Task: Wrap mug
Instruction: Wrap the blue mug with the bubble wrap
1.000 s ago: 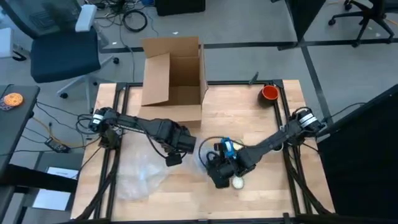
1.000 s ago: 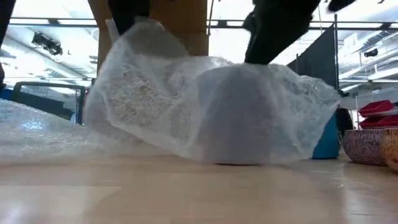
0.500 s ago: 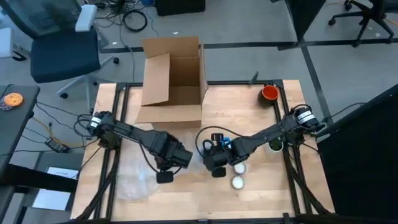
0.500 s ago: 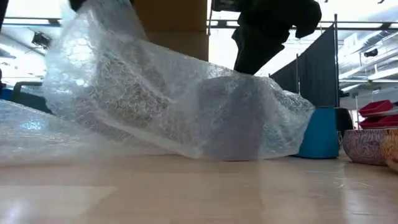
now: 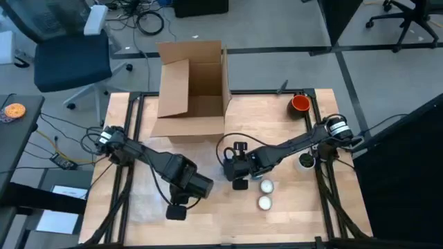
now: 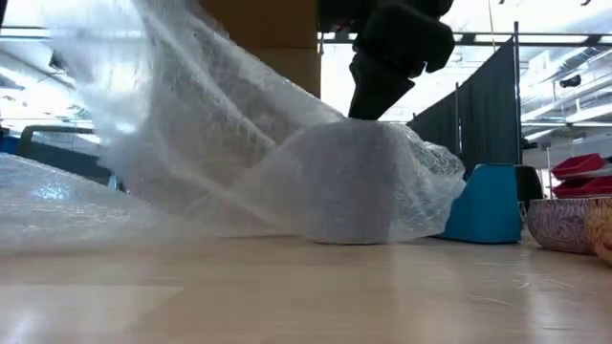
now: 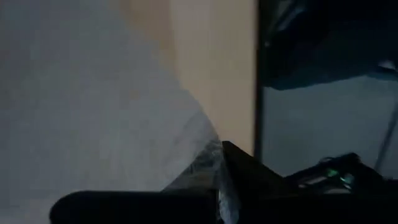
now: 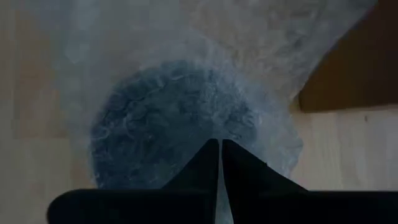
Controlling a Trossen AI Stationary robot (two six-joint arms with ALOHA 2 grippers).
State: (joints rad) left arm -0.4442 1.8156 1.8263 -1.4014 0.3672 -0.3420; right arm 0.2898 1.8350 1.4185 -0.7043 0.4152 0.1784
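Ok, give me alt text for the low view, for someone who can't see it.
A sheet of bubble wrap drapes over a mug-shaped lump on the wooden table, with a dark robot arm reaching down onto it. A blue cup stands just behind, a cardboard box farther back.

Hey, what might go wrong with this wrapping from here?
The left gripper holds the bubble wrap stretched up and away from the covered mug; more pull might drag the sheet off or tip the mug. The right gripper, jaws shut, sits just above the mug and may lose its hold.
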